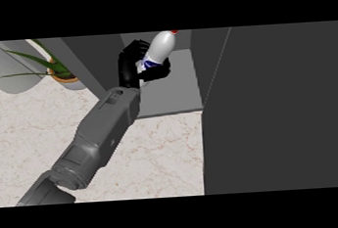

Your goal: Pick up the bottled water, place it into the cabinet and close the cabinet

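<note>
Black fingers of my left hand (131, 69) are curled round the bottled water (158, 48), thumb on one side and fingers on the other, pinching its white body at the blue label. Bottle tilted, red cap (174, 32) toward 1 o'clock, held at 12 o'clock of the view over the grey cabinet (174, 93) floor, inside the opening. Cabinet door (287, 104), dark, fills the 3 o'clock side. My grey forearm (100, 135) crosses the marble counter (160, 155) from 7 o'clock. Potted plant (57, 69) at 10 o'clock, well apart from the bottle
</note>
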Available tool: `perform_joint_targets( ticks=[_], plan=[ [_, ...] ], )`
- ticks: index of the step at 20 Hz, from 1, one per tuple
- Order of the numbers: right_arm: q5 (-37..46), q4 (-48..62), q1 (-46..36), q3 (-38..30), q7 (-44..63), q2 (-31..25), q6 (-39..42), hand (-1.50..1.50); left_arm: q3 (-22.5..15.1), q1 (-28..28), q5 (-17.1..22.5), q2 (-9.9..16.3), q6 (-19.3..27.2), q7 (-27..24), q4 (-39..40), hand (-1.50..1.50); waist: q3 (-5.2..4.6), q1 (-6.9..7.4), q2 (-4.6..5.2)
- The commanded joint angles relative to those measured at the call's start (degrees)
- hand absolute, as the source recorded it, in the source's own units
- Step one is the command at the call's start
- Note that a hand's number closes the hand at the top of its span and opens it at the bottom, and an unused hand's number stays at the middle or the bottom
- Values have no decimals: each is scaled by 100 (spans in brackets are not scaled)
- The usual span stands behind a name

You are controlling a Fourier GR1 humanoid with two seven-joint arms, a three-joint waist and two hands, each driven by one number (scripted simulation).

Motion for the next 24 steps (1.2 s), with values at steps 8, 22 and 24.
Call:
perform_joint_targets(
  ticks=[8,22,24],
  plan=[
    [-421,-93,-49,9,56,0,192,-150,-38,-505,-379,193,416,-503,861,-150,-1,-160,68],
    [-397,-145,240,-50,-62,-116,484,-150,448,-821,-41,70,-545,-1034,509,-150,-8,-137,16],
    [-405,-173,230,78,-89,-91,532,-150,560,-646,41,266,-1049,-1382,396,-150,-11,-92,22]
  ],
)
